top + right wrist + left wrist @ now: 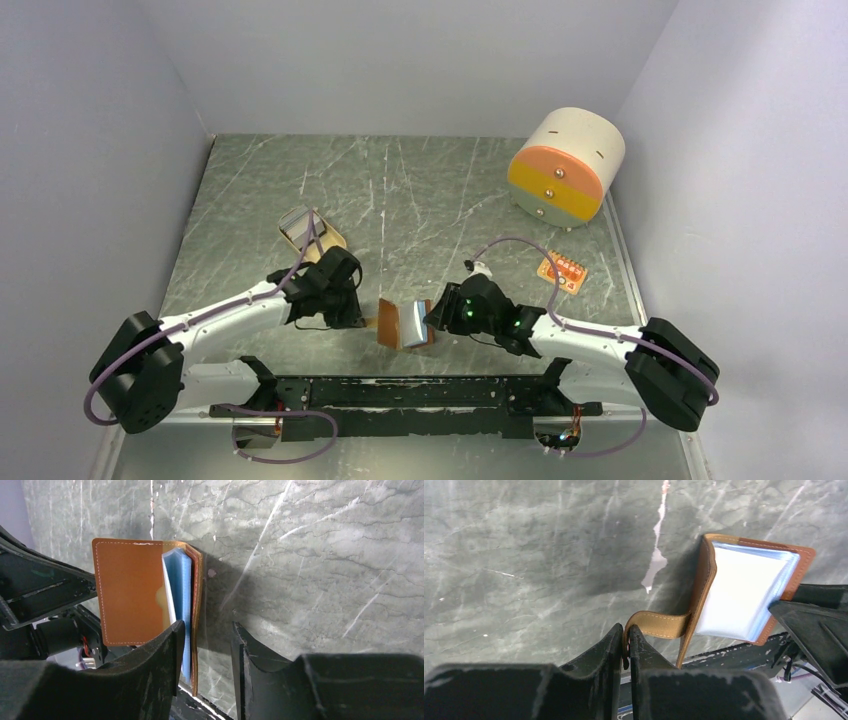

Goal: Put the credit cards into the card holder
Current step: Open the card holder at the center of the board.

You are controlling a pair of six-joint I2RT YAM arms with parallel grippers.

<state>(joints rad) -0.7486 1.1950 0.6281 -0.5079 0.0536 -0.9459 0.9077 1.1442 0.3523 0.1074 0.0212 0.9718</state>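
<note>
My left claw (pixel 626 630) pinches the card holder's (pixel 706 575) snap strap (pixel 659 624), right claw (pixel 207 627) gaping; one tug could topple it.

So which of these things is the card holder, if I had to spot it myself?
Look at the near edge of the dark marbled table, midway between the two arms. The card holder stands there half open between the left gripper and the right gripper. It alone is brown stitched leather with pale blue sleeves inside, unlike the tan dish farther back.
</note>
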